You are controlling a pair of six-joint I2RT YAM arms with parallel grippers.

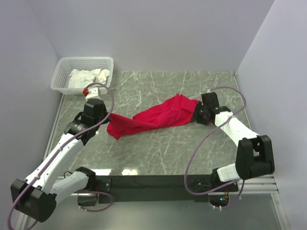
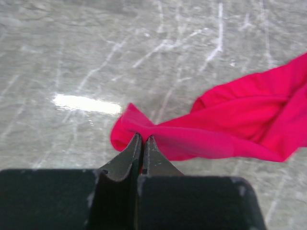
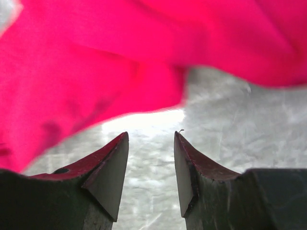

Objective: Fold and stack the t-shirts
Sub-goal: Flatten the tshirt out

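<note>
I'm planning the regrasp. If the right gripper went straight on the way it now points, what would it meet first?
Most likely the bright red thin-fabric t-shirt, which hangs across the line just beyond the open right gripper. Depth is unclear: it may brush the grey marble-patterned table first.

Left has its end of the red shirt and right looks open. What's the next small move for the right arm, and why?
Probably ease the right gripper forward onto the t-shirt and close. Its jaws stand open with only table between them and the fabric just past the tips, while the left gripper is shut on the other end. The t-shirt lies bunched, so spreading it likely needs both grips.
</note>
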